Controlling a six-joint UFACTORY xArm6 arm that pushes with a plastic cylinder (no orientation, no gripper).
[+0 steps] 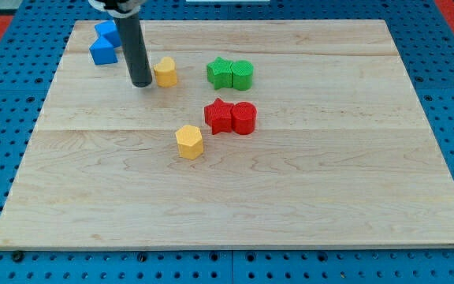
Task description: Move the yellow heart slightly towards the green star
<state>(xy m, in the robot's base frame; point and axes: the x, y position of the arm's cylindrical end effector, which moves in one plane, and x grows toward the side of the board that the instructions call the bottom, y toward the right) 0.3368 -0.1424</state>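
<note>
The yellow heart (165, 72) lies on the wooden board in the upper left part of the view. The green star (220, 73) lies to its right, with a gap between them, and touches a green round block (242, 75) on its far side. My tip (141, 82) stands just left of the yellow heart, very close to it or touching its left side.
A yellow hexagon block (189, 142) lies below the heart near the board's middle. A red star (219, 116) and a red round block (244, 118) lie below the green pair. Two blue blocks (104, 42) sit at the board's (290, 197) top left corner.
</note>
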